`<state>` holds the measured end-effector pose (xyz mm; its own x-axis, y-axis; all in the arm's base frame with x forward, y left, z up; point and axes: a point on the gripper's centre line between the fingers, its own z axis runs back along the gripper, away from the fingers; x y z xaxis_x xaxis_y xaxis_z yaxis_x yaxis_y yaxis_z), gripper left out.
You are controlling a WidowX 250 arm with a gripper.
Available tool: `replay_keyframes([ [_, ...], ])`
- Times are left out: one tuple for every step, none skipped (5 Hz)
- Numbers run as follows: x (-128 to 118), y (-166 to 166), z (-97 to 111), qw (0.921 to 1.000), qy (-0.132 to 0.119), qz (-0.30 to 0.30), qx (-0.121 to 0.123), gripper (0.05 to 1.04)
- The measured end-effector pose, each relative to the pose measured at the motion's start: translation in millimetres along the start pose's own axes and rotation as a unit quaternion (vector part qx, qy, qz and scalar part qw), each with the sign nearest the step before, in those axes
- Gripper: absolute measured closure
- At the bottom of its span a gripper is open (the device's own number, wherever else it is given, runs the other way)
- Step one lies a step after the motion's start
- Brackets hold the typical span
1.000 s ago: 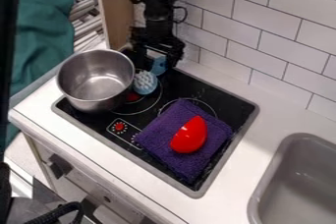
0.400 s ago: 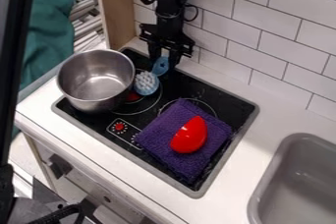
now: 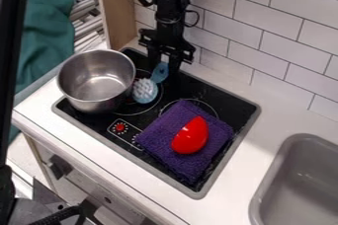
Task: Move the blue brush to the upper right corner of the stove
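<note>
Here, one pincer (image 3: pixel 164 67) hangs open, its two fingers apart on either side of the handle of one blue brush (image 3: pixel 145 91). The brush lies on the one stove (image 3: pixel 192 88), beside one metal pot (image 3: pixel 97 83); one red object (image 3: pixel 190 136) rests on one purple cloth (image 3: pixel 157 138).

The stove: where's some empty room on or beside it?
There's bare stovetop between the purple cloth and the wall. The white counter between stove and sink is bare too. It's crowded left, around the pot, brush and gripper; the cloth, with something red on it, covers much of the right.
</note>
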<state>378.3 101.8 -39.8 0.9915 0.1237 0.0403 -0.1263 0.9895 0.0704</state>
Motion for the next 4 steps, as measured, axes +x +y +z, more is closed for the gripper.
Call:
replay_keyframes([
  [-6, -12, 22, 0.9999, -0.009, -0.007, 0.007, 0.617],
  [-1, -39, 58, 0.9985, -0.049, -0.023, 0.001, 0.617],
  [-2, -75, 69, 0.9972, -0.053, -0.053, -0.001, 0.617],
  [4, -111, 82, 0.9941, -0.068, -0.084, -0.001, 0.617],
])
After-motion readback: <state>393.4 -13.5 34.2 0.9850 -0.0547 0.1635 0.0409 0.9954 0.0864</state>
